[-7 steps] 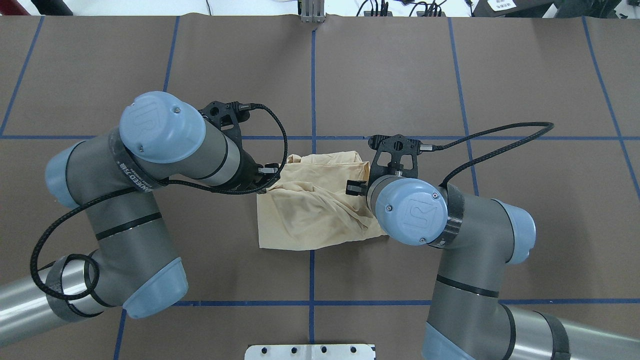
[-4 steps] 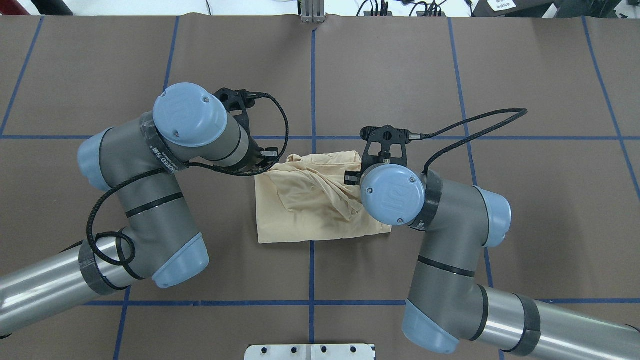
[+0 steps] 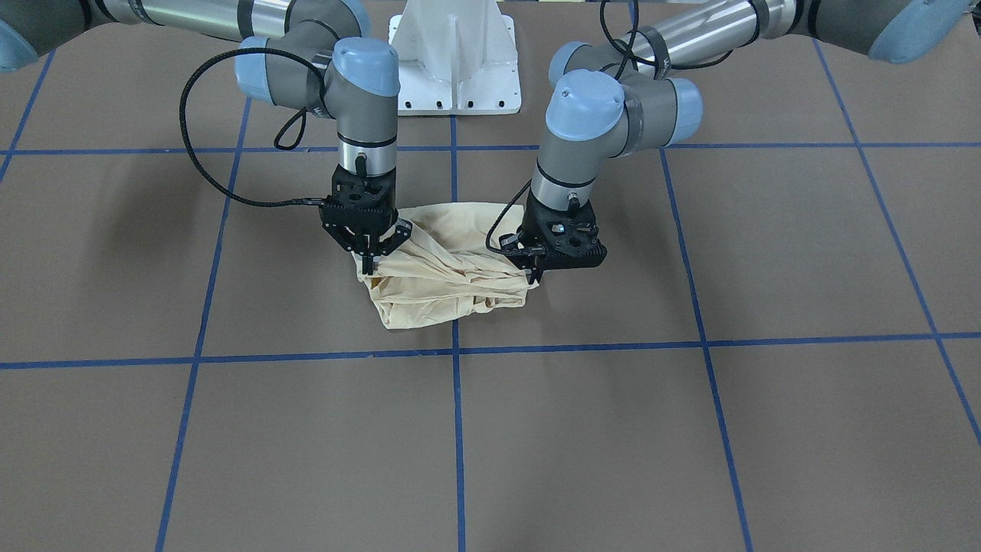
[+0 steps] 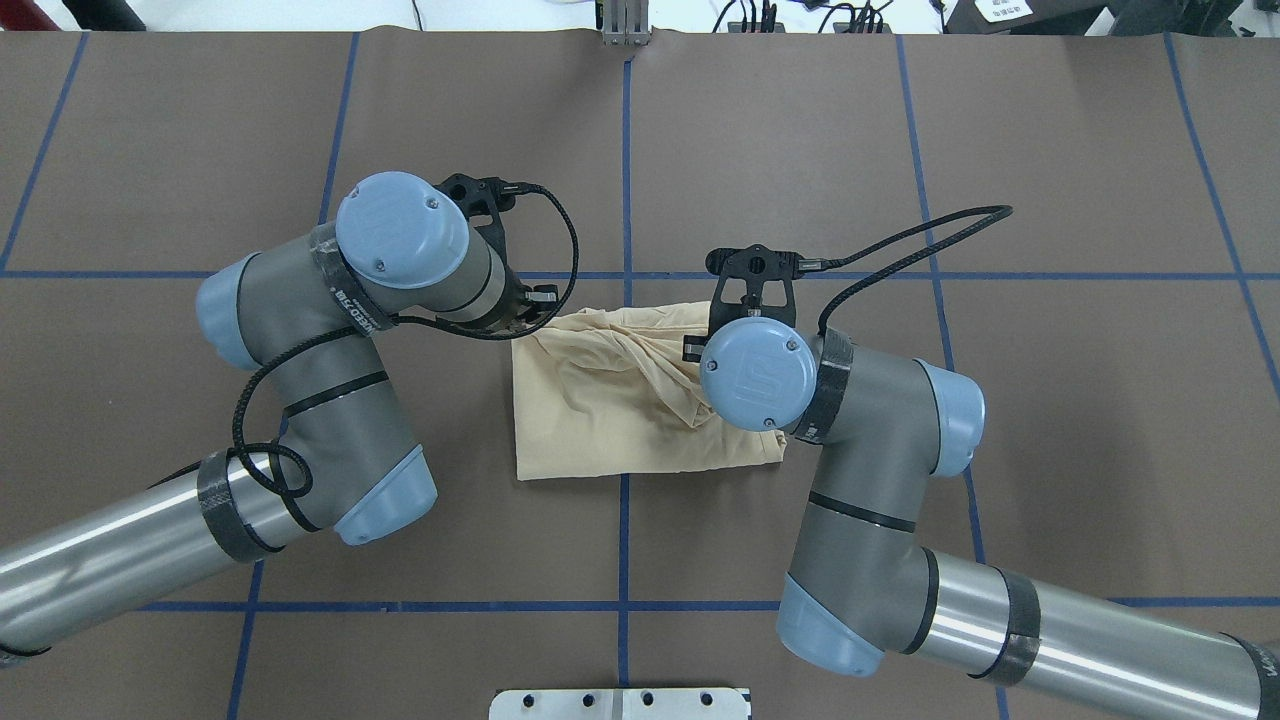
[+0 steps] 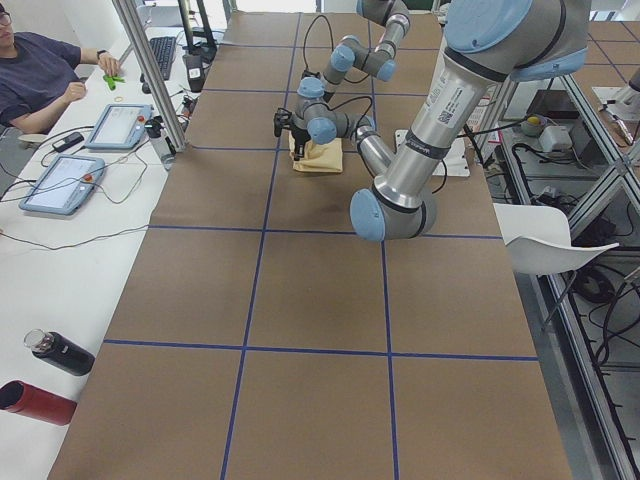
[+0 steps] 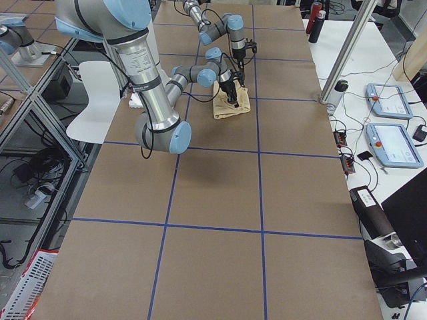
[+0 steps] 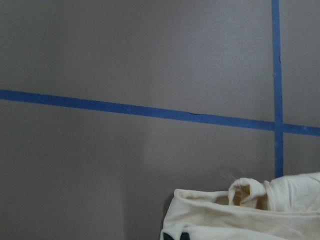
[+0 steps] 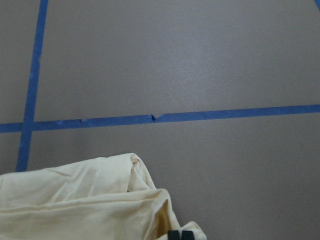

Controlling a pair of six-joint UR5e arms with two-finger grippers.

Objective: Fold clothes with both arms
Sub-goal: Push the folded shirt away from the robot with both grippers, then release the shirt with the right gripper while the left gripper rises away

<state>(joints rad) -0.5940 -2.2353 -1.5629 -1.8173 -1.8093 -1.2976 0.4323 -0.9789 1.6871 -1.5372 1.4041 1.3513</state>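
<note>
The pale cream-yellow shirt (image 4: 620, 410) lies as a folded, creased bundle on the brown table, over a blue tape line; no print shows. In the front-facing view my left gripper (image 3: 534, 277) pinches the bundle's (image 3: 444, 280) right-hand upper layer. My right gripper (image 3: 369, 264) pinches its left-hand upper layer. Both are shut on the cloth and hold it slightly raised. From overhead, the left gripper (image 4: 540, 298) and the right gripper (image 4: 692, 350) are mostly hidden under their wrists. Each wrist view shows cream fabric (image 7: 240, 210) (image 8: 85, 195) at the bottom edge, with dark fingertips together.
The white pedestal base (image 3: 454, 57) stands behind the shirt, between the arms. Blue tape lines (image 4: 624, 150) grid the brown table cover. A person (image 5: 40, 70) sits at a side bench with tablets (image 5: 60, 185) and bottles (image 5: 45, 375). A white chair (image 5: 555, 240) stands beside the table.
Both grippers have moved toward the table's far side, carrying the shirt's upper layer. Both elbows have swung inward, and the bundle's near edge has shifted slightly toward the far side.
</note>
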